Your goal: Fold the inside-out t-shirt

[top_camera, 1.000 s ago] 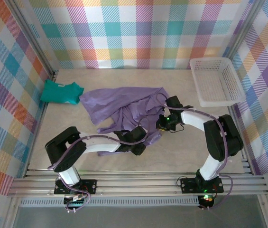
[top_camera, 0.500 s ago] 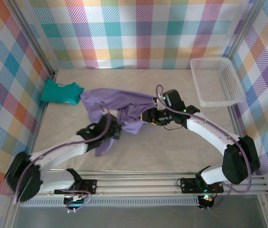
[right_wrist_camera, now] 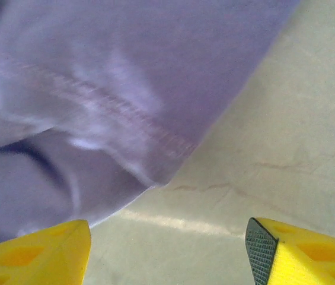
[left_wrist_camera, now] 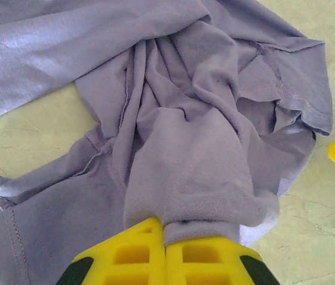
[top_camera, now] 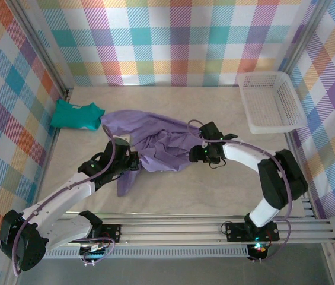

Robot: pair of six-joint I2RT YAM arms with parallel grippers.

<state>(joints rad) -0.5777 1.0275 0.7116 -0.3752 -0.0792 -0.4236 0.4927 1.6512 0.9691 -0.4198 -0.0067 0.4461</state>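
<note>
Currently the inside-out t-shirt (top_camera: pixel 155 139) lies crumpled left of the table's (top_camera: pixel 226 196) centre; expect limp, light cloth. Your left end effector (left_wrist_camera: pixel 166 228) pinches a bunched fold (left_wrist_camera: pixel 203 190); your right end effector (right_wrist_camera: pixel 167 237) stands open at the hem (right_wrist_camera: pixel 155 139). Grip it by seams.

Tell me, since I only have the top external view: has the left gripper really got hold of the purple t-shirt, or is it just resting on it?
Observer: It has hold of it. In the left wrist view the left gripper is shut on a bunched fold of the t-shirt.
Operator: And the right gripper?
Observer: Open. In the right wrist view the right gripper has only bare table between its fingertips. The stitched hem lies just beyond them, ungripped.
</note>
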